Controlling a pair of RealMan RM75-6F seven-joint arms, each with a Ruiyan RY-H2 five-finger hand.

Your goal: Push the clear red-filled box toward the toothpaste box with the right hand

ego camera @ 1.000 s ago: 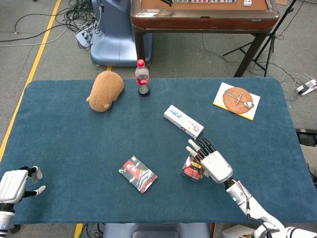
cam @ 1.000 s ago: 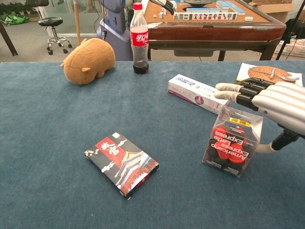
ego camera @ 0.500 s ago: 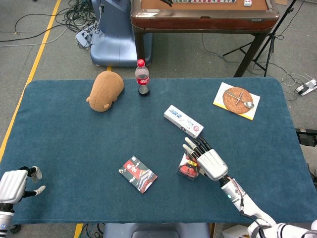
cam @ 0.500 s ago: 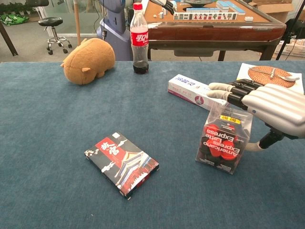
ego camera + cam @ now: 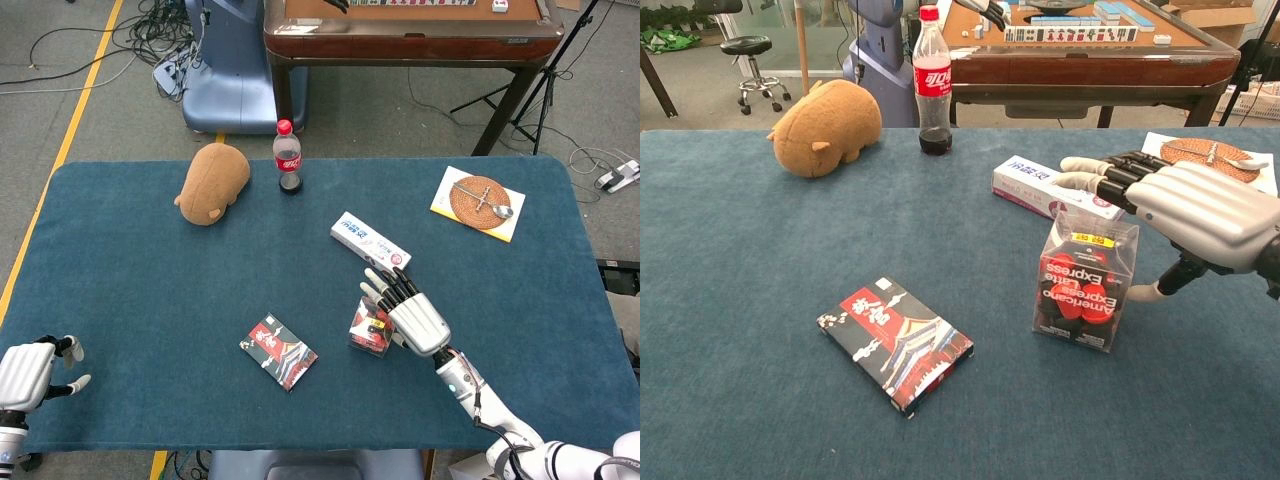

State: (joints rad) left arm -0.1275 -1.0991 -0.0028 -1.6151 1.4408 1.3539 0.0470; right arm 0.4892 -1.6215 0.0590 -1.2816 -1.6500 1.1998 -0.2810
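Right hand (image 5: 1200,205) — fingers (image 5: 1090,180) wide, holding nothing — presses the clear red-filled box (image 5: 1085,282) near toothpaste box (image 5: 1045,186).

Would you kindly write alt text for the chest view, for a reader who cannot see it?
The right robot hand, fingers extended, rests against a clear plastic box of red items on a blue table, just in front of a white toothpaste box. A patterned card pack lies left.
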